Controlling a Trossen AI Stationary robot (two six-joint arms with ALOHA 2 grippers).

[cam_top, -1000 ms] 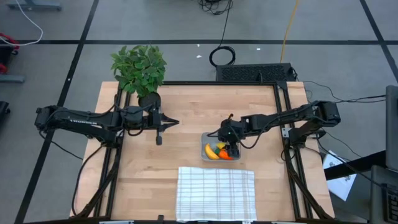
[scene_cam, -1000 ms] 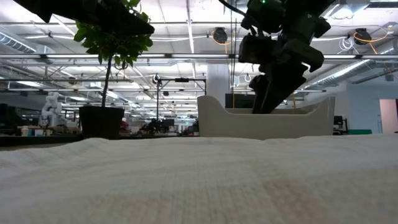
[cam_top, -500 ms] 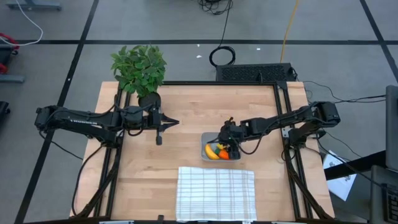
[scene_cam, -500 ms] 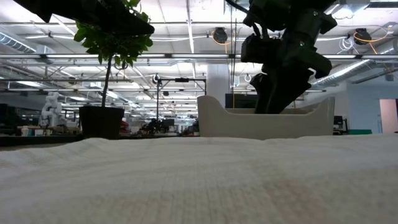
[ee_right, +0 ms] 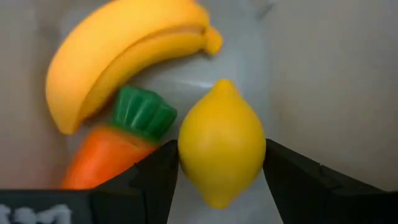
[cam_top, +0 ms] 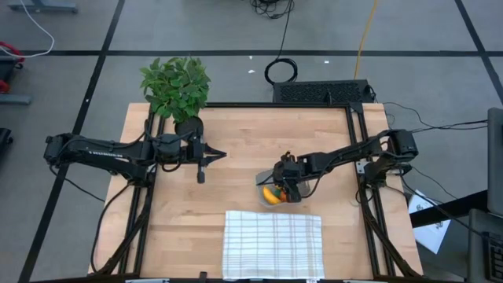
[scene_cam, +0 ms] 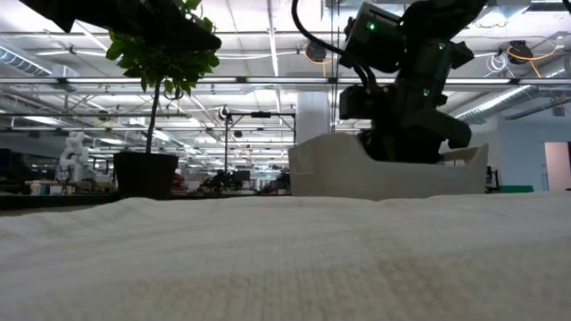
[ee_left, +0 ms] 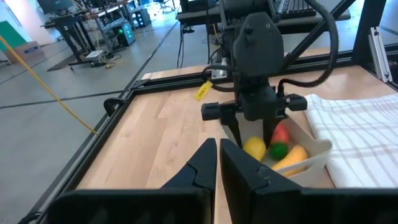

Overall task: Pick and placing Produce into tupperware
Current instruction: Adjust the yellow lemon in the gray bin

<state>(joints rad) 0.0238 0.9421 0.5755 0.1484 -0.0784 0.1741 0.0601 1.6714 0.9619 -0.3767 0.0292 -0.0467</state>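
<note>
High view, right pincer [cam_top: 288, 191]: reaches down into the tupperware [cam_top: 263, 200], which sits on the wooden surface [cam_top: 236, 157] just beyond the white checked cloth [cam_top: 273, 244].
High view, produce: the banana [cam_top: 270, 196] shows as a yellow-orange curve inside the container, not covered by the arm.
High view, left pincer [cam_top: 201, 174]: waits over the surface near the potted plant [cam_top: 176, 86], well apart from the container.

Low view, tupperware [scene_cam: 330, 169]: its pale wall rises beyond the cloth [scene_cam: 285, 259], and the right arm comes down into it from above.
Low view, plant [scene_cam: 159, 53]: stands at the picture's left in a dark pot.

Left wrist view, left pincer [ee_left: 218, 163]: fingers pressed together, holding nothing.
Left wrist view, contents: lemon [ee_left: 254, 148], carrot [ee_left: 281, 133] and banana [ee_left: 287, 158] all lie inside the tupperware [ee_left: 318, 152], with the right arm standing over them.

Right wrist view, right pincer [ee_right: 221, 165]: its two dark fingers [ee_right: 152, 176] sit on either side of the lemon [ee_right: 222, 149], part open, not clamped on it.
Right wrist view, neighbours: the carrot [ee_right: 106, 155], green top toward the lemon, lies beside the banana [ee_right: 118, 46] on the container floor.
</note>
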